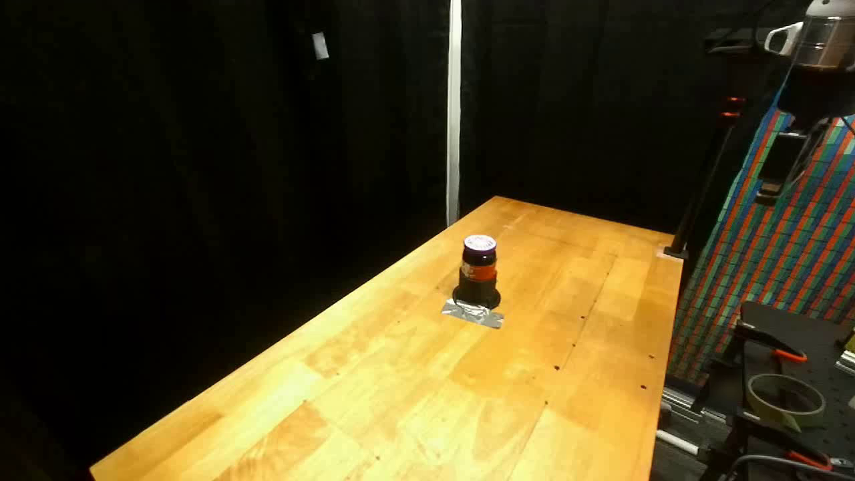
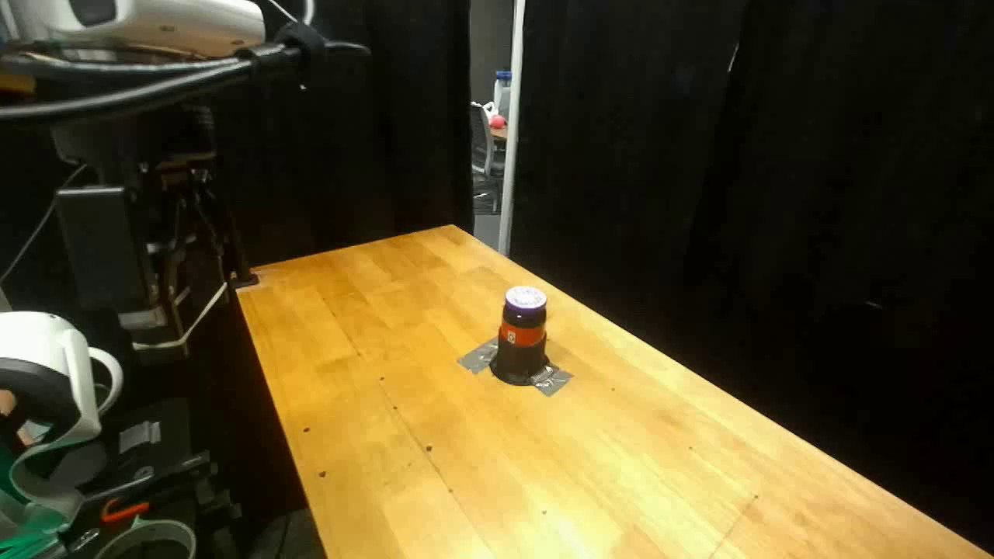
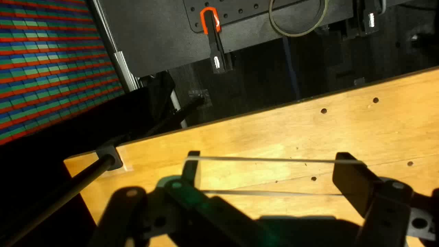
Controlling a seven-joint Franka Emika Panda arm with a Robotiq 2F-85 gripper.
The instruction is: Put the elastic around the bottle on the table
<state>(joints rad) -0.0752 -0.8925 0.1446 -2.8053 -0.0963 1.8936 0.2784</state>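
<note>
The small bottle [image 1: 479, 270] stands upright on the wooden table [image 1: 534, 374], with an orange label and a pale top. It also shows in an exterior view [image 2: 522, 334]. Its lower part sits in a black base. My gripper [image 3: 270, 168] is open in the wrist view, and the pale elastic [image 3: 267, 159] is stretched around its two fingers. In an exterior view, my gripper [image 2: 175, 268] is beside the far-left table corner, well away from the bottle, with the elastic [image 2: 206, 313] stretched between its fingers. The bottle is out of the wrist view.
Silver tape [image 1: 473, 314] holds the base to the table. A black post [image 3: 92, 178] rises from a table corner near my gripper. A dark cart [image 3: 164, 37] beside the table holds an orange-tipped clamp [image 3: 214, 37] and a tape roll [image 3: 297, 34]. Black curtains [image 1: 234, 167] surround the table.
</note>
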